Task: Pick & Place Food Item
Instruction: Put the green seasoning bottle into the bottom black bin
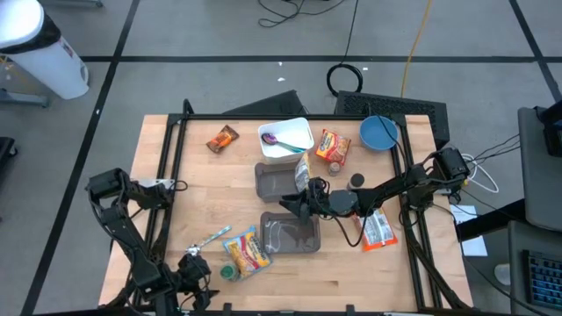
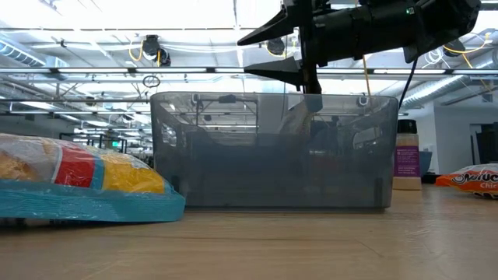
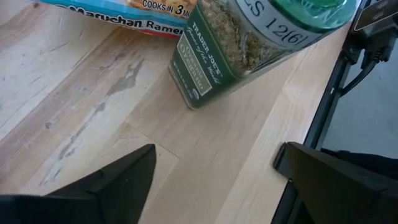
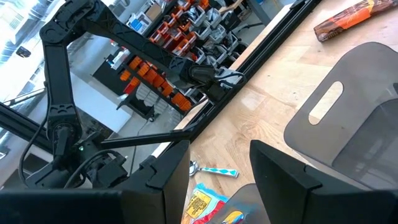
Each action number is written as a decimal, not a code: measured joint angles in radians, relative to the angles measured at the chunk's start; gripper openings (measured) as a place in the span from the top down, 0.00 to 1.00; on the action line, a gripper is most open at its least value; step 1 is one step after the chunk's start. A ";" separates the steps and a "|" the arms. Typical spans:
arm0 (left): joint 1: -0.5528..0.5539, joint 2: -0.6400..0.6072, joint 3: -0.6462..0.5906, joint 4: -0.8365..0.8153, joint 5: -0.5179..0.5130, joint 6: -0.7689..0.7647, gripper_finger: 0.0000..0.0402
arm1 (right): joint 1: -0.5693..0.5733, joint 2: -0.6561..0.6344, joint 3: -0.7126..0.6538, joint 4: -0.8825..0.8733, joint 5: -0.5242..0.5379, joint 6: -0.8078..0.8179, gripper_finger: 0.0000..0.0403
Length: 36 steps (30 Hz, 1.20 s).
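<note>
Two trays: grey, at the middle of the table (image 1: 351, 281); the far tray (image 1: 270, 182) is just behind the near tray (image 1: 290, 237)
Far tray, contents: nothing clear on its floor; a packet (image 1: 303, 170) stands at its right rim, cannot tell whether inside
Near tray, contents: floor looks bare
White tub (image 1: 294, 133): at the far edge, behind the far tray; a purple spoon (image 1: 274, 139) lies in it
Blue bowl (image 1: 379, 132): far right corner, contents cannot be told
Jar (image 3: 249, 43): green-lidded, upright at the near edge, left of the near tray, touching a ramen pack (image 1: 249, 251) and in no container
Left gripper (image 1: 197, 269): low at the near edge just left of the jar; fingers spread wide, nothing between them, jar apart from both
Right gripper (image 1: 286, 206): over the gap between the two trays, above the rims; fingers partly apart, nothing seen between them
Other loose items: a second ramen pack (image 1: 333, 145) right of the tub; a snack bar (image 1: 222, 139) left of the tub; an orange packet (image 1: 379, 231) near the right edge; a blue-handled spoon (image 1: 211, 239) beside the near ramen pack
</note>
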 joint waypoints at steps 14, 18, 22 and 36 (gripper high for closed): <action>0.000 0.000 0.000 -0.001 -0.035 0.028 0.02 | 0.000 0.000 0.000 0.000 0.000 0.000 0.60; 0.000 0.000 0.000 -0.001 -0.035 0.032 0.02 | 0.000 0.000 0.000 0.000 0.000 0.000 0.60; 0.000 0.000 -0.001 -0.001 -0.035 0.033 0.02 | 0.000 0.000 0.000 0.000 0.000 0.000 0.60; 0.001 -0.001 -0.001 0.001 -0.026 0.067 0.02 | 0.000 0.000 0.000 0.000 0.000 0.000 0.60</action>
